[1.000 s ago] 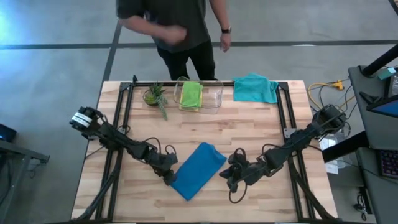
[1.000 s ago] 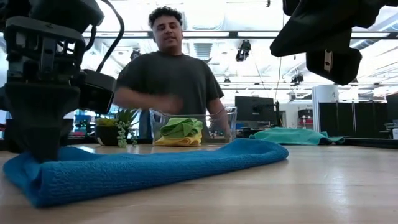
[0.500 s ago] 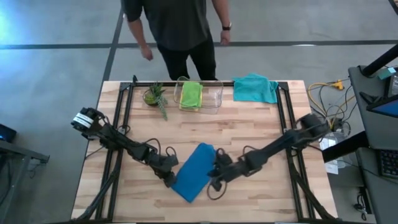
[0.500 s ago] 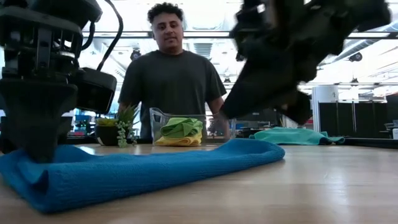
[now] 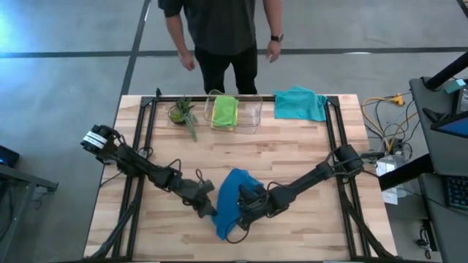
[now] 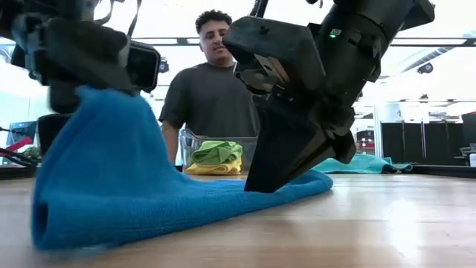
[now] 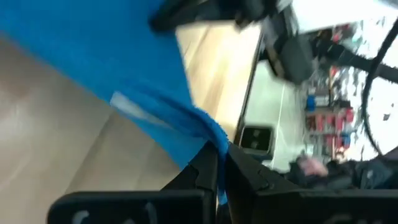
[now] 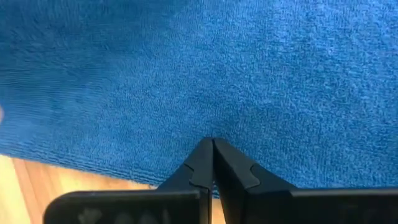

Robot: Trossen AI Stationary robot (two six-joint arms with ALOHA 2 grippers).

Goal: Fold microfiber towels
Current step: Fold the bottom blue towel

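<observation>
Blue towel (image 5: 232,201) sits mid-table near the front: left gripper (image 5: 210,210) is pinched shut on its lifted edge, right gripper (image 5: 247,207) presses closed-fingered on the cloth, so carry the edge over squarely, corners aligned.

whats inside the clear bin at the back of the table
Inside the clear bin a lime green towel lies on a yellow towel, both folded. The green one covers most of the yellow, so only its edge shows from table level.

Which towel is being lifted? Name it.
The blue towel: the left tool is shut on its corner. The teal towel lies at the back edge; the green sits in the bin.
</observation>
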